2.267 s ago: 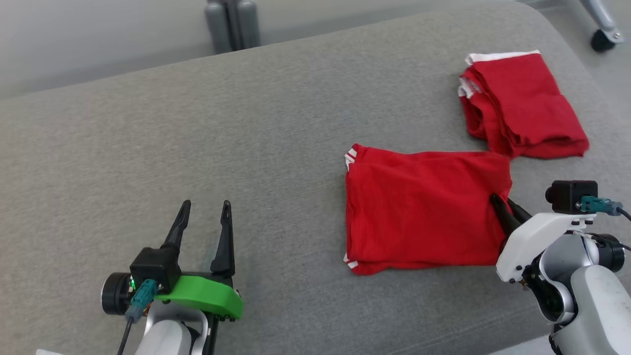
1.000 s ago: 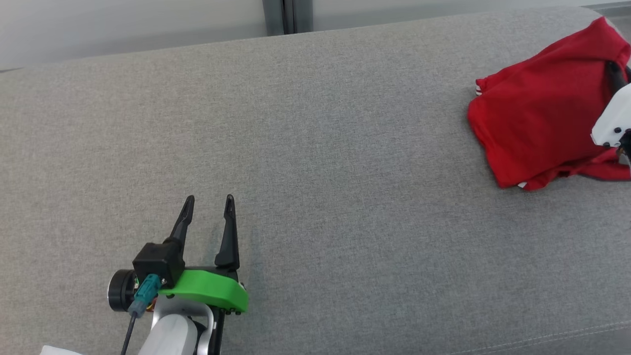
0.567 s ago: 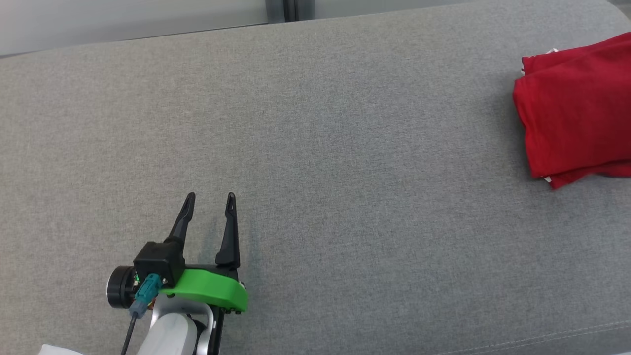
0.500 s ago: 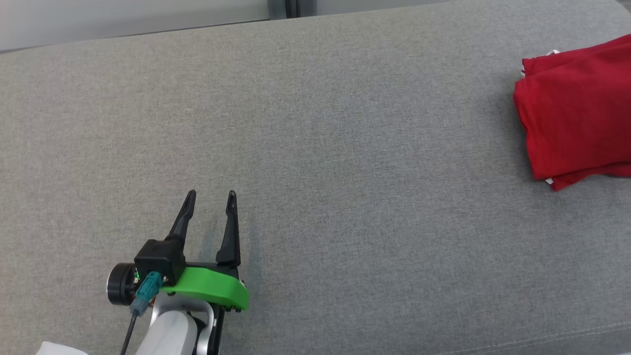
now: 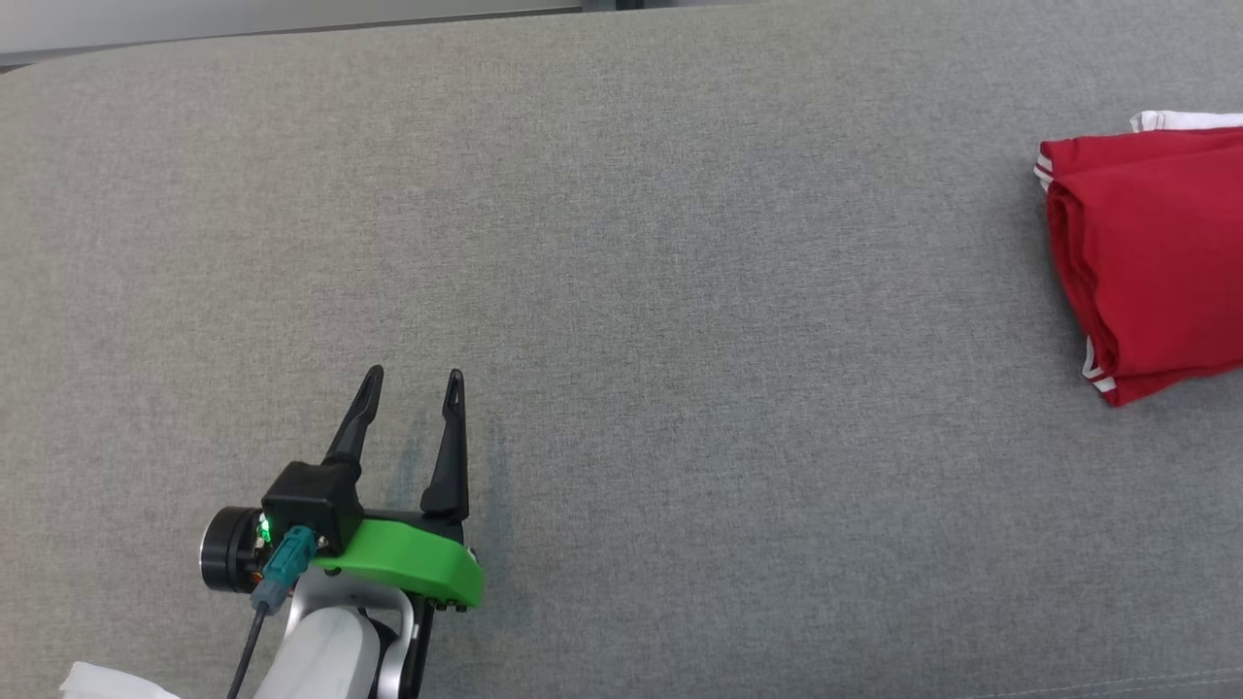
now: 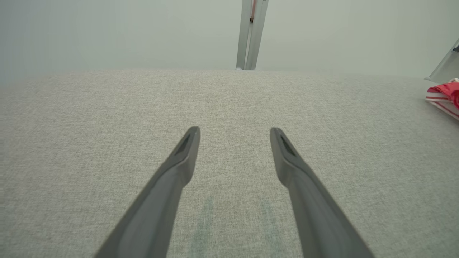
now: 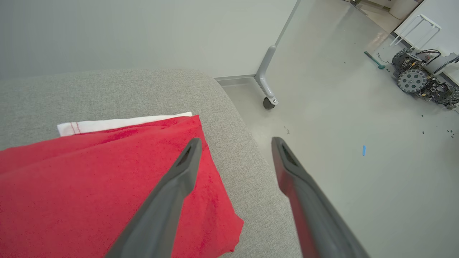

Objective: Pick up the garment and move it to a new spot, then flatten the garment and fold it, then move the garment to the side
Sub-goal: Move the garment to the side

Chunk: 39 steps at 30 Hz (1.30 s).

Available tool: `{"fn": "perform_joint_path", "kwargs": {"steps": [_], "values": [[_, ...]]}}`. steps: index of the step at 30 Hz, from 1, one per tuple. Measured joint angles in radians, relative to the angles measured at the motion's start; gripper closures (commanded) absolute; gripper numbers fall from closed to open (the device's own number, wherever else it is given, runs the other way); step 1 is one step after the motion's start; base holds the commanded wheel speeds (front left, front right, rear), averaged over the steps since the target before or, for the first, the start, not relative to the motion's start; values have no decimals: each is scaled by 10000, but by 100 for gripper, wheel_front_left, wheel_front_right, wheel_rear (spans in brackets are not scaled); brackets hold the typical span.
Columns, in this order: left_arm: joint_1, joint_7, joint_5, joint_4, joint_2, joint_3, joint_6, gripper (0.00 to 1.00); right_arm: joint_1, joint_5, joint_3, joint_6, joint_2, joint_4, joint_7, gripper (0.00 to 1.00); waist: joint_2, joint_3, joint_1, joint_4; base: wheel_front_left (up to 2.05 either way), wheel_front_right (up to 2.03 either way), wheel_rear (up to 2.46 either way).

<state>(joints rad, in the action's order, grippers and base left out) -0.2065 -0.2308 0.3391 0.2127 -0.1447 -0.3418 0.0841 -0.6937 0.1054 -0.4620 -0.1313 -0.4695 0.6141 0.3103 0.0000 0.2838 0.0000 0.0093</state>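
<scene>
Left arm: the left gripper (image 5: 413,377) sits low at the near left of the grey cushion (image 5: 680,291). Its two dark fingers are spread wide with bare fabric between them, and it has hold of nothing.
Left wrist view: the left gripper (image 6: 235,130) points across the cushion (image 6: 229,93) toward its far edge. Faint greenish streaks (image 6: 204,222) mark the fabric under the fingers.
Garment from the left: the red garment (image 5: 1156,262) lies folded at the right edge of the head view, well apart from the left fingers. A sliver of it (image 6: 444,95) shows at the far right of the left wrist view.
Right arm: the right gripper (image 7: 236,141) has its fingers wide apart with nothing between them and nothing gripped.
Garment from the right: the red garment (image 7: 71,186) lies on the cushion (image 7: 107,89), to the left in the right wrist view. One finger (image 7: 172,193) crosses over its right-hand edge; whether it touches the cloth cannot be told. The other finger (image 7: 304,200) stands clear of it, over the cushion's rim and the floor.
Far edge: a white strip (image 7: 118,123) peeps out along the garment's far side, also seen from the head (image 5: 1180,119).
Beyond: the pale floor (image 7: 340,107) carries a small blue scrap (image 7: 363,150), a caster leg (image 7: 267,95), and farther off a wheeled machine (image 7: 412,77).
</scene>
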Motion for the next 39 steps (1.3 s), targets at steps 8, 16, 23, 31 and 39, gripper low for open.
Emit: {"fn": "perform_joint_path", "kwargs": {"steps": [8, 16, 23, 31, 39], "values": [[181, 46, 33, -29, -31, -17, 130, 0, -152, 180, 326, 0, 775, 222, -832, 0, 0, -283, 0, -159, 0, 0, 0], [178, -132, 288, 12, 10, 198, 128, 0, -8, -834, 1891, 0, 1484, -604, -1657, 0, 0, -797, 0, -378, 0, 0, 0], [337, -268, 660, 192, 259, 736, 186, 0, 1120, -1914, 3396, 0, 2061, -1921, -2222, 0, 0, -1499, 0, -436, 0, 0, 0], [780, -307, 485, 662, 449, 1087, 322, 0, 2650, -2796, 3973, 0, 2880, -2934, -3022, 0, 0, -2403, 0, -326, 0, 0, 0], [1060, -316, 267, 924, 606, 1218, 234, 0, 4252, -2422, 4004, 0, 3914, -3695, -3908, 0, 0, -2881, 0, 35, 0, 0, 0]]}}
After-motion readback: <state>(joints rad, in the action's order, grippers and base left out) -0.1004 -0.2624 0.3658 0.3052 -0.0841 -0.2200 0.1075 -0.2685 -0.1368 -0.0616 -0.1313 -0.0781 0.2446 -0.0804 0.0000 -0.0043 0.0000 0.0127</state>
